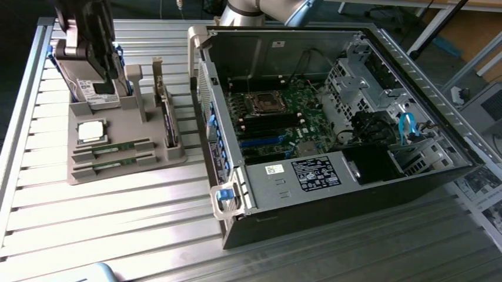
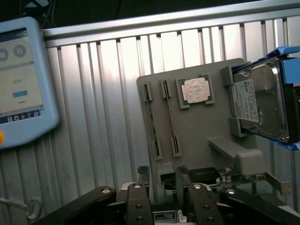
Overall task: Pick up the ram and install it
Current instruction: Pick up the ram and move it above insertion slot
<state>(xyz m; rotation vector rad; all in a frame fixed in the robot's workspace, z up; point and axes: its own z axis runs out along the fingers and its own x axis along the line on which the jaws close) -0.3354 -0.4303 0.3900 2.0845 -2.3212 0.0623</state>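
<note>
Holding fingers (image 2: pixel 144 177) spread apart, clamping nothing. Hovering with gripper (image 2: pixel 162 174) above gray parts tray (image 2: pixel 197 136), near hard drive (image 2: pixel 260 101). Not touching ram stick (image 1: pixel 117 148), sitting in tray slot, nor second ram stick (image 1: pixel 117 163) lying parallel just beside it. Lying on same tray as processor chip (image 1: pixel 91 130). Standing well apart from open computer case (image 1: pixel 235 50) at exterior view's right. Catching teach pendant (image 2: pixel 21 79) lying on slatted table (image 2: pixel 103 93) beside tray.

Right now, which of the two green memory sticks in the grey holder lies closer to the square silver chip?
The stick directly beside the chip; its twin lies one slot farther, along the holder's edge.
</note>
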